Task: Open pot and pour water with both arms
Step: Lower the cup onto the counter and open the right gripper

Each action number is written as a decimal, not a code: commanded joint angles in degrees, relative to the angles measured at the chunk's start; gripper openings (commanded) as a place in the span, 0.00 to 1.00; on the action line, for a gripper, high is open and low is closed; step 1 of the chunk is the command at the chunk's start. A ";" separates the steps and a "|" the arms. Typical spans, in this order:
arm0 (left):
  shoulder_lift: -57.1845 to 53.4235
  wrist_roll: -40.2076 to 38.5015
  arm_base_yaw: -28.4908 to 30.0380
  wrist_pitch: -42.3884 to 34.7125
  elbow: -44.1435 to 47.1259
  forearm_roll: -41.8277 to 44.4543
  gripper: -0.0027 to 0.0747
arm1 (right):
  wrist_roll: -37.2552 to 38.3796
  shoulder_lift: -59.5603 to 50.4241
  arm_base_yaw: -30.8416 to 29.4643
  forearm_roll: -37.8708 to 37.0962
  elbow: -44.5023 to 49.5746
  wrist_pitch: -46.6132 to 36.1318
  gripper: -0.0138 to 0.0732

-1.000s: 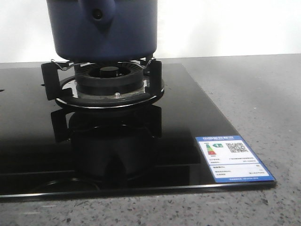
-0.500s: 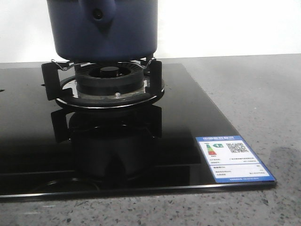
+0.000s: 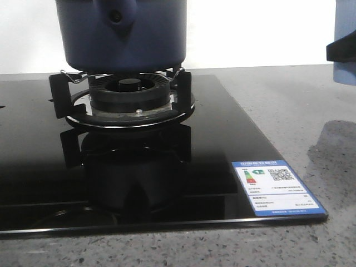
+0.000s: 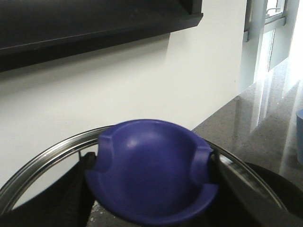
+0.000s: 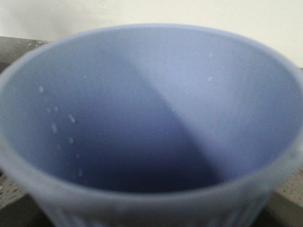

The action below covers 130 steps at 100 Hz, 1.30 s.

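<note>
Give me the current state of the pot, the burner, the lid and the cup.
pot: resting on the burner's supports.
burner: no flame visible.
lid knob: clamped in the left gripper.
cup: held above the counter by the right gripper, only droplets visible inside.
</note>
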 commanded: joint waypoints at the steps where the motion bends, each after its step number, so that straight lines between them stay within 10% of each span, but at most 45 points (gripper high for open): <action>1: -2.34 -0.51 0.19 0.77 -2.19 -5.59 0.47 | -4.52 0.63 -0.39 6.43 -1.24 -6.26 0.46; 75: -2.34 -0.51 0.19 0.55 -2.19 -5.71 0.47 | -9.24 8.59 -0.39 8.46 -1.24 -11.33 0.47; 103: -2.34 -0.51 0.19 0.55 -2.19 -5.71 0.47 | -7.92 8.59 -0.39 8.46 -1.24 -12.35 0.91; 130: -2.34 -0.51 0.19 0.55 -2.19 -5.71 0.47 | -6.02 4.70 -0.39 8.22 -1.15 -11.27 0.92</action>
